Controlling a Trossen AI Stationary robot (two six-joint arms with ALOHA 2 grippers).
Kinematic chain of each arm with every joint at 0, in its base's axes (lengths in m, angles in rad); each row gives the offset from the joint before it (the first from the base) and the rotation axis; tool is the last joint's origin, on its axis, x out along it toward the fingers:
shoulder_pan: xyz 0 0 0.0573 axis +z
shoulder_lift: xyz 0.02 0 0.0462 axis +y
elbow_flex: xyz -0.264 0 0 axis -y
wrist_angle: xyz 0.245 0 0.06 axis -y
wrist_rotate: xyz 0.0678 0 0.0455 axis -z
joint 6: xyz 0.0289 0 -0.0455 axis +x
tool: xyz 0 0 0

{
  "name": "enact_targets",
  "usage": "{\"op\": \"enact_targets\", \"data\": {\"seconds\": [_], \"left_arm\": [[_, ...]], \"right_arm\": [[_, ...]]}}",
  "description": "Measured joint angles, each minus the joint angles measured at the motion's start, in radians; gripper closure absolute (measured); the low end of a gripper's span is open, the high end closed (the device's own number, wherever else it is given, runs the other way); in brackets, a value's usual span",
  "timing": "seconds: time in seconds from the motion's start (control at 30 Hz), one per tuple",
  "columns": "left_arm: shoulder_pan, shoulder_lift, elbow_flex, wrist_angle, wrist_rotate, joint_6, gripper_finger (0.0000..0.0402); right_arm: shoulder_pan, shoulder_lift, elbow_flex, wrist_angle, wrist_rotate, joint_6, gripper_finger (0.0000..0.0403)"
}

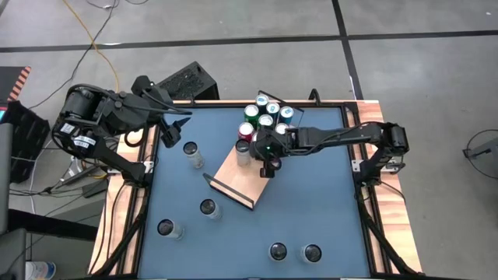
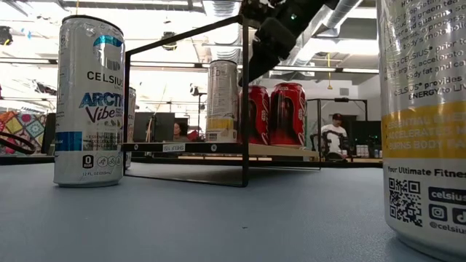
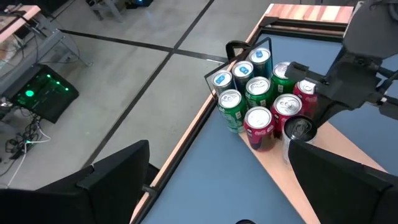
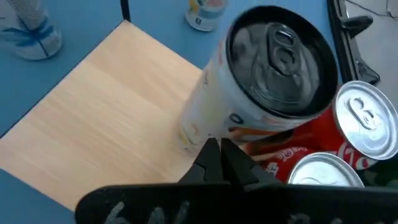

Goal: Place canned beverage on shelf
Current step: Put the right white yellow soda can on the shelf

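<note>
Across a blue surface (image 1: 327, 202) with a wooden rim, two dark arms are seen from above, one at each side. Near the middle lies the shelf (image 1: 233, 177), a light-wood board with a dark lip and a thin black wire rail, set at an angle to the surface edges. At its far end a tight cluster of cans (image 1: 267, 115) in red, green and blue is packed upright, apparently to leave the near boards free for more.

Beside that cluster stands a pale canned beverage (image 4: 261, 93), upright on the wood, its long axis vertical and its pull-tab lid facing up; it looks to be touching the red cans next to it. The right hand (image 1: 269, 166) is held over the board just beside this can, its fingers pressed together on nothing, so the can appears to have been set down already.

The left hand (image 1: 173, 123) is held at the far left of the surface with its fingers spread wide and nothing between them, high up and well clear of the loose cans. More loose cans (image 1: 294, 252) are scattered upright along the near side.
</note>
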Motion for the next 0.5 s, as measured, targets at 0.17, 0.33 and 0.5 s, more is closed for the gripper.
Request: {"op": "enact_targets", "data": {"seconds": [0.17,0.33,0.5], "left_arm": [[0.0,0.0,0.0,0.0,0.0,-0.001,0.003],[0.0,0.0,0.0,0.0,0.0,-0.009,0.003],[0.0,0.0,-0.001,0.0,0.0,-0.012,0.003]], "right_arm": [[-0.005,-0.009,0.0,0.002,0.0,0.014,0.0403],[0.021,-0.035,0.0,-0.012,-0.005,0.029,0.0403],[0.038,-0.032,0.0,0.026,-0.008,0.024,0.0403]]}}
